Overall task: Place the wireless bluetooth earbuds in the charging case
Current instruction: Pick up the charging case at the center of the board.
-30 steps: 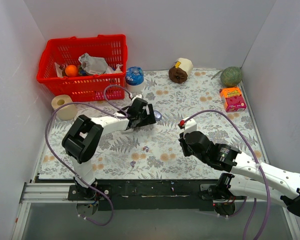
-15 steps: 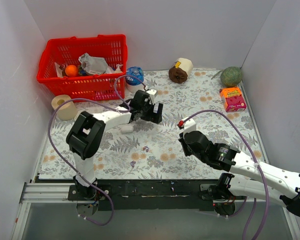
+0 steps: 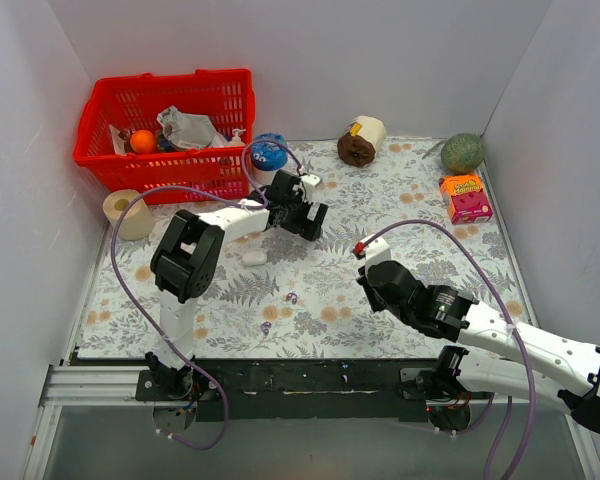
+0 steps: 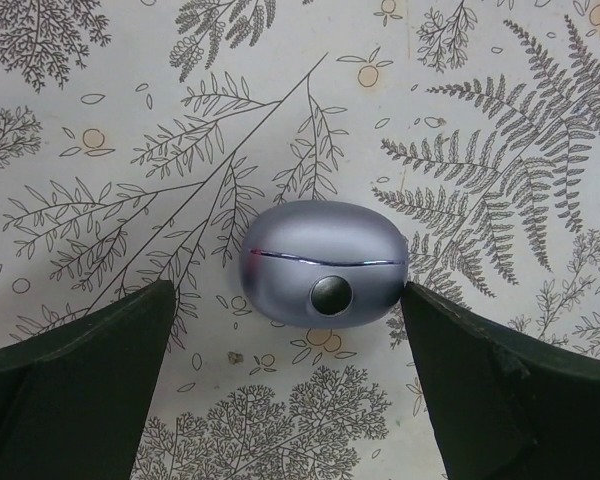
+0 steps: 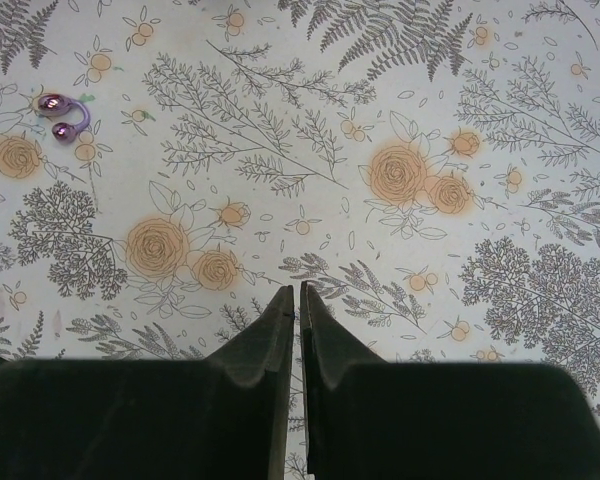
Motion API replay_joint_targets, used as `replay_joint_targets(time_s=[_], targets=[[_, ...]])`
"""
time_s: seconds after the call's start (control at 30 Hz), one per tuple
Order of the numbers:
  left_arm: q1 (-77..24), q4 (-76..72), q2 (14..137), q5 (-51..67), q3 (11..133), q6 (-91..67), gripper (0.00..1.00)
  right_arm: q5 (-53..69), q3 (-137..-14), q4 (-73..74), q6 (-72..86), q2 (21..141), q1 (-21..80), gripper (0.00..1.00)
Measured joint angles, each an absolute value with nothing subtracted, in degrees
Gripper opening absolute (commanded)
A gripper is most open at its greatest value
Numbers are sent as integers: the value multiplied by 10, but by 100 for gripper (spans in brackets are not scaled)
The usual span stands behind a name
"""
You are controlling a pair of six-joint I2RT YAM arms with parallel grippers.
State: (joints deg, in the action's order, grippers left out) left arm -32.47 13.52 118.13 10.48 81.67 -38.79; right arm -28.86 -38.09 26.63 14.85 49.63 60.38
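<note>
A small white oval lies on the floral cloth just left of my left gripper (image 3: 306, 218). That gripper (image 4: 285, 290) is open, its black fingers (image 4: 90, 380) standing either side of the rounded silver-blue charging case with a seam and a dark button. Two tiny purple wireless bluetooth earbuds (image 3: 292, 297) (image 3: 266, 327) rest near the front middle of the cloth. One earbud (image 5: 65, 115) shows at the upper left of the right wrist view. My right gripper (image 5: 298, 290) hovers over bare cloth, shut with only a thin slit and nothing in it.
A red basket (image 3: 165, 130) of items stands at the back left, with a tape roll (image 3: 130, 213) and a blue-lidded jar (image 3: 270, 152) close by. A brown roll (image 3: 362, 142), a green ball (image 3: 462, 152) and an orange-pink box (image 3: 466, 197) line the back right.
My left gripper opened and moved back and right over the silver-blue case. The right arm barely moved.
</note>
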Motion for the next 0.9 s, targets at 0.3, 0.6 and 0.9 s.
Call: replay_joint_targets(time_s=[0.3,0.6,0.9], targets=[[-331,133,1195,108,823,-356,96,-288,-381,256,140,500,601,13],[-349,137,1207,74,837,-337,89,-288,-373,248,133,494,597,13],[-359,151,1221,34,858,-328,79,-288,-366,246,133,484,594,13]])
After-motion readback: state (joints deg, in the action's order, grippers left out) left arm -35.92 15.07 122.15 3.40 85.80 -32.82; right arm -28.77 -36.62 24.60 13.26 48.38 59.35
